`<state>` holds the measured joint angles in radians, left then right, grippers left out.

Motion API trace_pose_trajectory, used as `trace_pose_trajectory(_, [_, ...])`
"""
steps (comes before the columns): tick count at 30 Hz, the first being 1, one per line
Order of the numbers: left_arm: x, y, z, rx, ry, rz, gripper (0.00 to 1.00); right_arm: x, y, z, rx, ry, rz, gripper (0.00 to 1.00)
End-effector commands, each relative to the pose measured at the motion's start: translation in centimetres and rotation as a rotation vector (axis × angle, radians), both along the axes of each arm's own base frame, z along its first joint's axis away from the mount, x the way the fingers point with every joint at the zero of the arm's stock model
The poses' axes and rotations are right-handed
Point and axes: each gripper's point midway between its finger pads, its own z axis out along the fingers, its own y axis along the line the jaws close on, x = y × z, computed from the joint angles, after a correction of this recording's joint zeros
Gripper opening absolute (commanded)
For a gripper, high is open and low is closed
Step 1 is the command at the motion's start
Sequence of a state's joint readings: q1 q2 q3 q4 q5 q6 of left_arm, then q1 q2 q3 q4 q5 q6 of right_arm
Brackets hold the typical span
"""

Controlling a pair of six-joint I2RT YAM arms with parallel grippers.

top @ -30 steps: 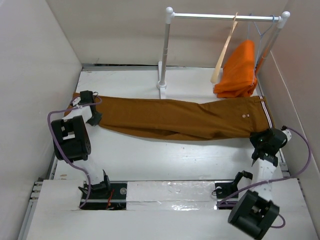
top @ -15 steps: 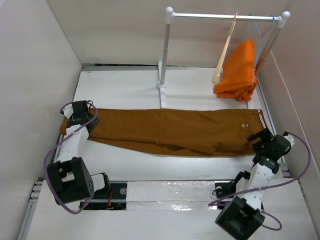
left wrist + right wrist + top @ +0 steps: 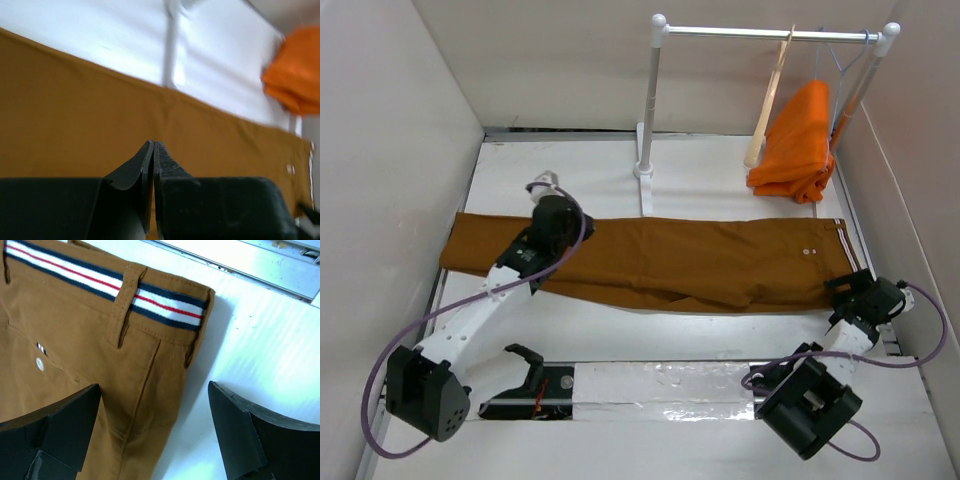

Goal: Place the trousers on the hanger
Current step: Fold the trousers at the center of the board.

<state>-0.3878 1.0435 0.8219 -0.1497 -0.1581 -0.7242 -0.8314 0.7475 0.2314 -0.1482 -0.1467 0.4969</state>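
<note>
One pair of trousers (image 3: 700, 260) spans my tabletop (image 3: 600, 330); one hanger (image 3: 767, 110) hangs over its far-right corner; my left claw (image 3: 153, 147) is pressed together, my right claw (image 3: 154, 390) spread.

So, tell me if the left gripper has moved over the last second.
Yes. The left gripper has travelled right along the trousers, from their leg ends toward the rack post, its fingers shut.
</note>
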Motion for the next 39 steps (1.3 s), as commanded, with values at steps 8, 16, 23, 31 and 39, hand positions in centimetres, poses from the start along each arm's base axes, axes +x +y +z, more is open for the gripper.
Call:
trace_pose_trajectory(8, [-3.8,-11.9,-5.4,0.131,-0.019,-0.188,0.00,3.6,-2.9,2.5,-0.102,-0.153,0.006,0.01])
trace_pose_trajectory(16, [-4.2,-12.1,-11.0,0.243,0.047,-0.159,0.00,6.1,9.1,11.2,-0.374,-0.344,0.595,0.00])
trace_pose_trajectory(23, [-6.0,-10.0,-13.9,0.268,0.086,-0.145,0.00,5.2,20.4,13.9,-0.348,-0.402,1.078,0.00])
trace_pose_trajectory(31, [-8.3,-7.7,-17.9,0.265,0.170,-0.110,0.00,2.9,32.1,21.3,-0.310,-0.565,1.341,0.00])
trace_pose_trajectory(39, [-10.6,-5.7,-19.7,0.225,0.205,-0.087,0.00,1.8,41.4,29.2,-0.308,-0.702,1.455,0.00])
